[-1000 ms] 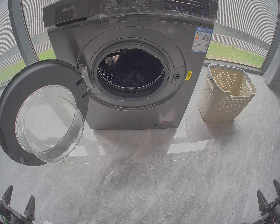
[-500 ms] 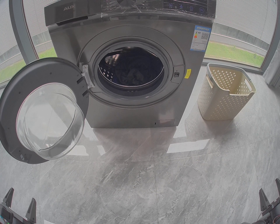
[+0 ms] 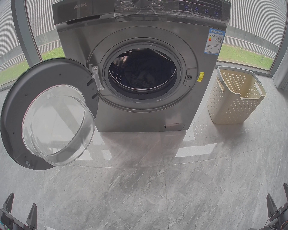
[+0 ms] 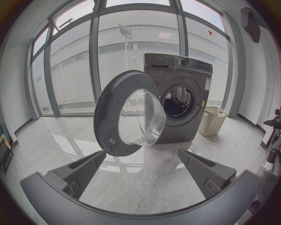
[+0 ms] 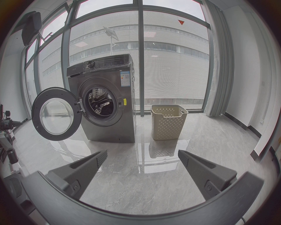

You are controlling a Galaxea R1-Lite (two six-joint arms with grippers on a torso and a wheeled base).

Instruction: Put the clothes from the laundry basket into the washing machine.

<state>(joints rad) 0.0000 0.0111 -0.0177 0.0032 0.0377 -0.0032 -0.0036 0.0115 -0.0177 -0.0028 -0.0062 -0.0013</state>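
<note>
The washing machine (image 3: 144, 69) stands on the grey marble floor (image 3: 156, 185) in front of tall windows (image 5: 175, 58). Its round door (image 3: 48, 113) is swung fully open to the robot's left, with the clear bowl of the door glass facing outward. Dark clothes (image 3: 144, 72) lie inside the drum. They blend into the shadowed interior, so the number of pieces and their shapes are hard to make out. The top of the machine is cut off by the upper edge of the head view, and crinkled plastic film (image 3: 168, 6) covers part of the control panel.

The cream laundry basket (image 3: 237, 98) stands upright on the floor just beside the machine, on the robot's right, and apart from it. Its perforated inner walls show, but the near wall hides the bottom.

The left gripper (image 3: 21, 202) sits at the lower left corner of the head view, low over the floor and well apart from the machine, and only its two fingers and part of its body are in frame. Its jaws are spread wide over bare floor (image 4: 141, 153). The right gripper (image 3: 276, 191) sits at the lower right corner, also partly cut off, and its jaws are likewise wide (image 5: 142, 153).
</note>
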